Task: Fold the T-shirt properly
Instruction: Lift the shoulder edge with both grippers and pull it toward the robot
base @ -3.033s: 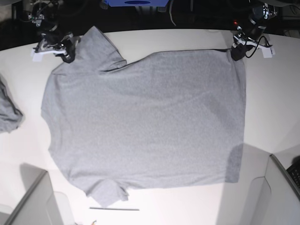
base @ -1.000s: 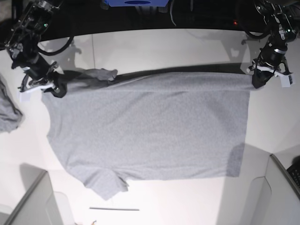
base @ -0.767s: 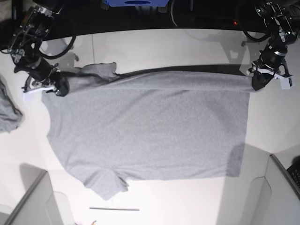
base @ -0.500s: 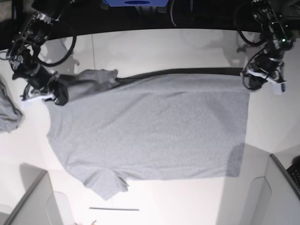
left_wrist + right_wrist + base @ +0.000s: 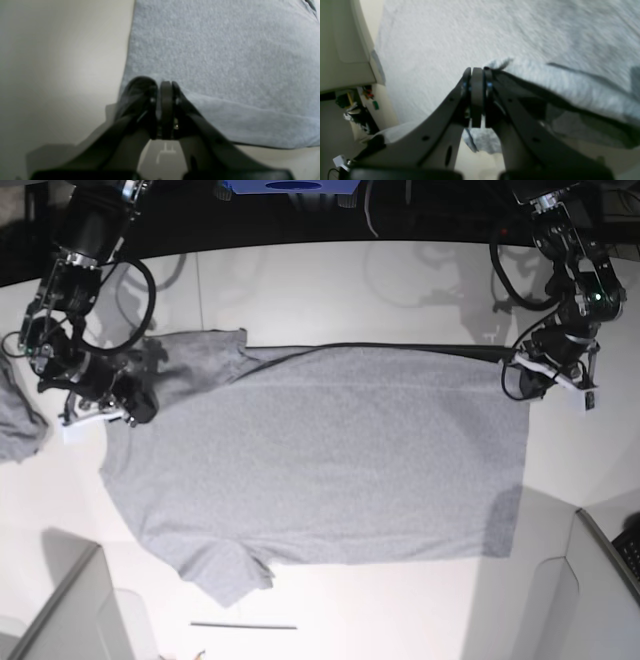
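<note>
The base view looks straight down from high above, taking in the whole white tabletop (image 5: 330,280) with the spread T-shirt (image 5: 320,460) and both arms (the left one on that view's right side). The left wrist view sits close behind the left claw (image 5: 166,86), looking along its fingers at a hemmed corner of the T-shirt (image 5: 225,55) on the tabletop (image 5: 62,62). The right wrist view rides as close behind the right claw (image 5: 477,72), facing part of the T-shirt seen close up.

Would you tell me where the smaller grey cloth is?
In the base view, the smaller grey cloth lies at the table's far left edge, beside the right gripper.
</note>
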Robot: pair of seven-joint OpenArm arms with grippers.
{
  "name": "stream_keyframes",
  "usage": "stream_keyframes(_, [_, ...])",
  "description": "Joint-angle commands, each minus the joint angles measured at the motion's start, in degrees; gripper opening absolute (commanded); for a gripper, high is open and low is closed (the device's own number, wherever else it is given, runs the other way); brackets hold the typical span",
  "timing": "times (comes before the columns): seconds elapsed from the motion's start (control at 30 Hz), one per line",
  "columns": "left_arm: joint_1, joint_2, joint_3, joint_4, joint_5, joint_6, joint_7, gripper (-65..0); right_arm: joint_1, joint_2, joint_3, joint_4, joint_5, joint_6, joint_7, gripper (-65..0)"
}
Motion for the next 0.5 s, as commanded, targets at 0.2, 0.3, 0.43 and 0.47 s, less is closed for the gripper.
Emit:
stream_keyframes(0.2, [-2.7, -0.9, -0.2, 0.3, -0.5, -0.1, -0.1, -65.0, 3.1, 1.6, -0.1, -3.1, 0.7, 0.4, 1.2, -65.0])
stream_keyframes(0.3, [-2.8, -0.9, -0.4, -2.5, -0.5, -0.1, -0.4, -65.0, 4.6, 2.4, -2.7, -4.1, 0.7, 0.4, 1.3, -65.0])
stream_keyframes(0.43, [-3.6, -0.9, -0.4, -5.5, -0.5, -0.1, -0.5, -65.0, 5.8, 3.2, -4.9, -5.5, 0.7, 0.4, 1.4, -65.0])
stream_keyframes(0.47, [-3.8, -0.9, -0.5, -6.1, -0.5, -0.1, -0.5, -65.0, 6.3, 3.2, -5.2, -5.9, 0.7, 0.4, 1.8, -65.0])
